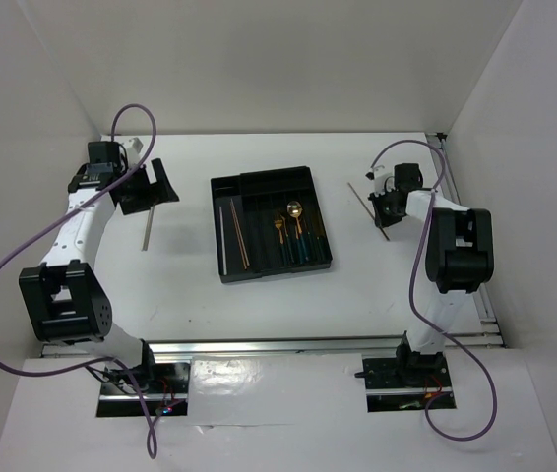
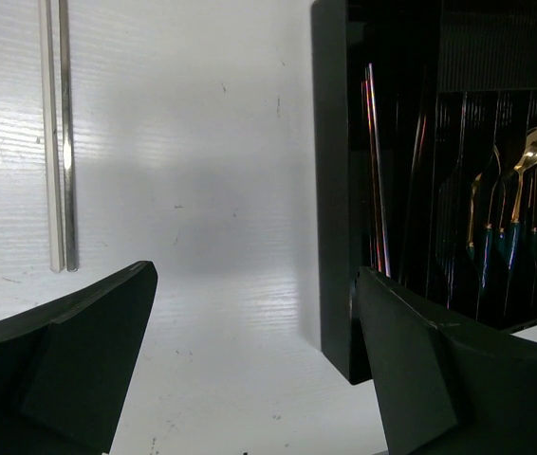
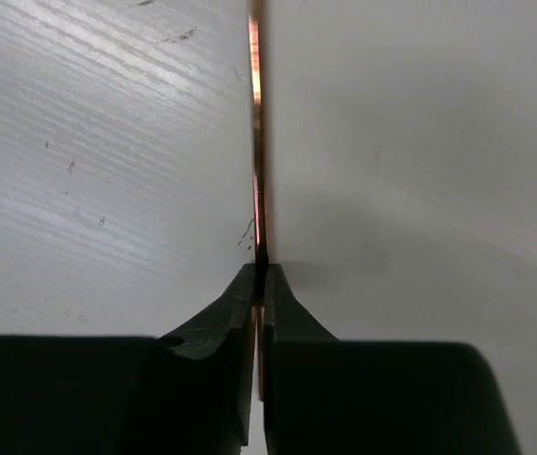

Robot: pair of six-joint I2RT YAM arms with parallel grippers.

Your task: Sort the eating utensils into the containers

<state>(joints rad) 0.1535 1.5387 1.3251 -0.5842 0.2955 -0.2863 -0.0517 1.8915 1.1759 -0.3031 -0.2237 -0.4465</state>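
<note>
The black cutlery tray (image 1: 221,185) lies mid-table. Its left slots hold copper-brown chopsticks (image 1: 240,236). Its right slots hold a gold spoon (image 1: 294,209) and other gold utensils with green handles (image 1: 299,251). Two silver chopsticks (image 1: 147,228) lie on the table left of the tray. My left gripper (image 1: 153,187) is open and empty above them. In the left wrist view, it (image 2: 254,284) frames bare table between the silver chopsticks (image 2: 60,142) and the tray wall (image 2: 330,190). My right gripper (image 1: 389,208) is shut on a copper chopstick (image 3: 257,142), right of the tray.
White walls enclose the table on three sides. A metal rail (image 1: 318,344) runs along the near edge by the arm bases. The held chopstick (image 1: 360,197) slants up-left from the right gripper (image 3: 260,275).
</note>
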